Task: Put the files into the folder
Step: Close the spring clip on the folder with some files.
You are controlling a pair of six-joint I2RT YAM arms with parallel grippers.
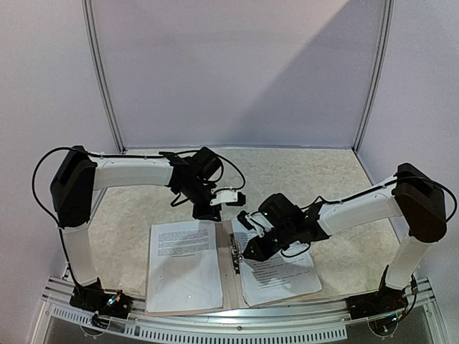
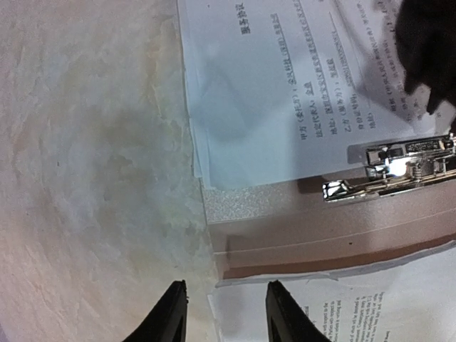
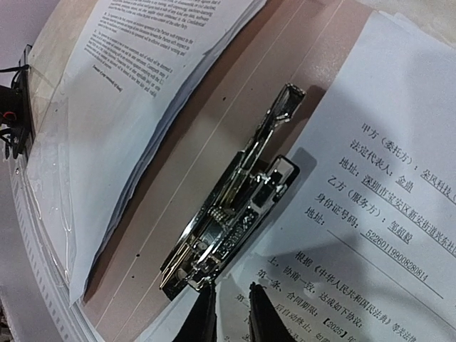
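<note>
Hovering my right gripper (image 3: 231,292), fingers (image 3: 203,317) nearly together on nothing, the clip (image 3: 235,214) at 12 o'clock (to press its lever, I judge) | files (image 3: 399,142) lie on both leaves of the folder (image 3: 214,107) | left gripper (image 2: 226,288) fingers (image 2: 167,313) apart, empty

a pale, beige-mottled counter (image 1: 308,172) sits inside a small booth. behind it is a plain lavender back wall (image 1: 237,72), darker at its lower right, framed by two slim metal posts (image 1: 104,79). lavender side walls (image 1: 36,72) close it in. a slotted aluminium rail (image 1: 237,319) edges the near side.
</note>
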